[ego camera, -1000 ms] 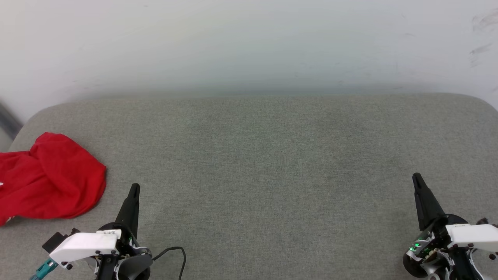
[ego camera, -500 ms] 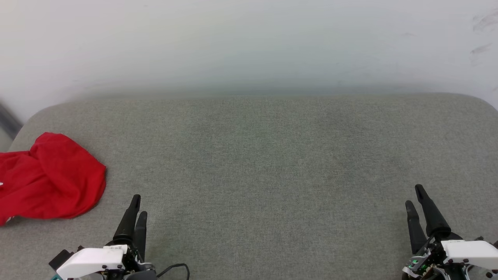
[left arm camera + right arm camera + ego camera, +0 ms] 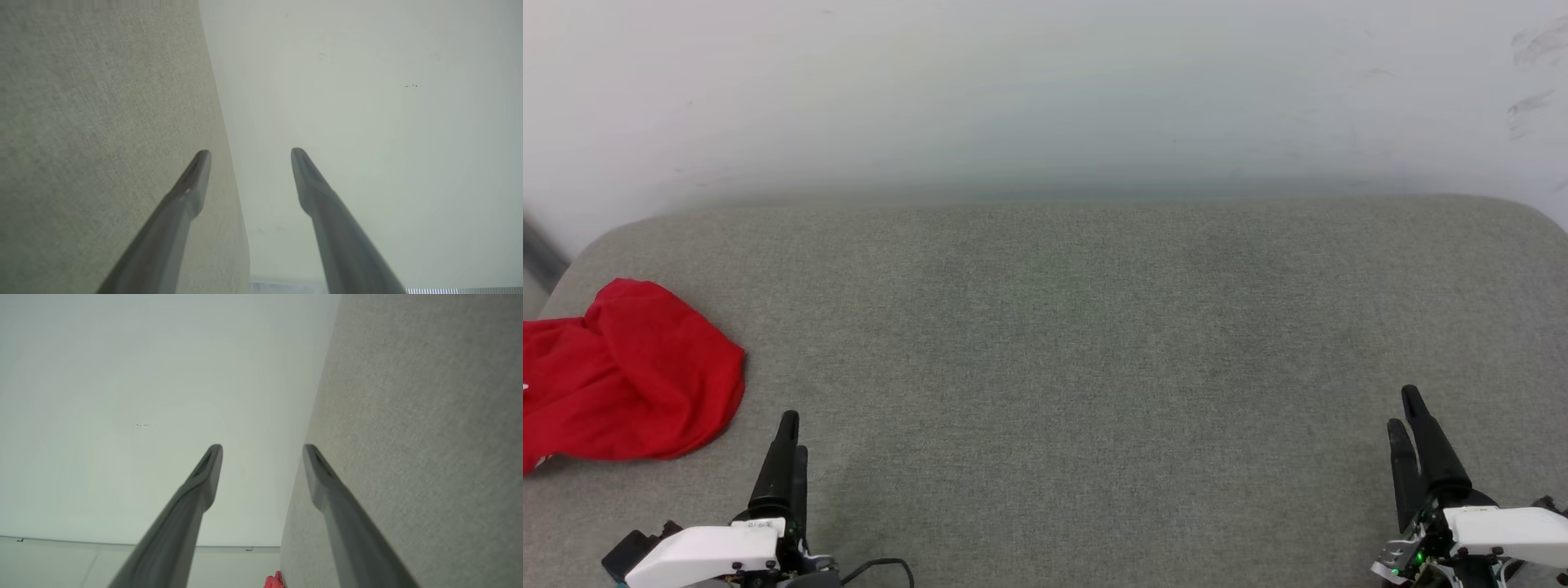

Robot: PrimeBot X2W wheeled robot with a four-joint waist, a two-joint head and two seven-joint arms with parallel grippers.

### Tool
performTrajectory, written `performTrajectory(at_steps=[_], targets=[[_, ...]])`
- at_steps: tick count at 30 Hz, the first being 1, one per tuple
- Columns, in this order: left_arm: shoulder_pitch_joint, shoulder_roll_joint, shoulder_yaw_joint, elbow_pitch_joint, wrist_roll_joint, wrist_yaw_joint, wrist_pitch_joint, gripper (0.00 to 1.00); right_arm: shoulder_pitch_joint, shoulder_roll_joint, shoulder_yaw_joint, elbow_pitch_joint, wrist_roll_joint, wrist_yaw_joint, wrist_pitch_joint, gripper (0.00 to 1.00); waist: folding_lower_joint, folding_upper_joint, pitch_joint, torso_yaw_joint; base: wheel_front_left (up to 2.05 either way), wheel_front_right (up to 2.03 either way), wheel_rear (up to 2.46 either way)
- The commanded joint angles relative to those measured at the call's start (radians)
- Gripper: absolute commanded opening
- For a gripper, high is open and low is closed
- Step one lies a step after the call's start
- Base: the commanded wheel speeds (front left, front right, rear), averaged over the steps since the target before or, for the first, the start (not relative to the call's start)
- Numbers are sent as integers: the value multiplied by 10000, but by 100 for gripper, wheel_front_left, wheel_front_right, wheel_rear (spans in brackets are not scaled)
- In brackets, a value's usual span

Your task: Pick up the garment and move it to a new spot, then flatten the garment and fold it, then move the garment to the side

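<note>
The left gripper [image 3: 795,433] sat low at the near-left of the grey cushioned surface [image 3: 1094,327], its two dark fingers spread apart with nothing between them, as its wrist view made plain. The right gripper [image 3: 1402,407] stood likewise parted and empty at the near-right. Neither touched cloth, so the work looked to be at its first step, the pick-up not yet begun. The garment [image 3: 629,371] lay crumpled in a red heap at the surface's left edge, near the left gripper, ahead of it and to its left, and well apart from the right one. The next move likely called for the left arm to reach leftward, descend over the heap and pinch a fold.
</note>
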Motion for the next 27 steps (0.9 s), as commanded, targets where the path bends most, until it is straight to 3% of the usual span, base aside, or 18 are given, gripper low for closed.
performTrajectory(at_steps=[1, 15, 27], targets=[[-26, 29, 163, -247, 370, -25, -152, 100, -9, -18, 17, -266, -399, 2, -145, 100, -1, 0, 0, 2, 0, 0, 0], [-83, 35, 1076, -854, 2520, 65, -669, 100, -12, -26, -93, -992, -3574, 2, -665, 100, -1, 0, 39, 62, 0, 0, 0], [190, 39, 477, -2698, 5409, 839, -1088, 100, 4, -34, 265, -2180, -6936, 2, -1084, 100, -1, 0, 140, 83, 0, 0, 0]])
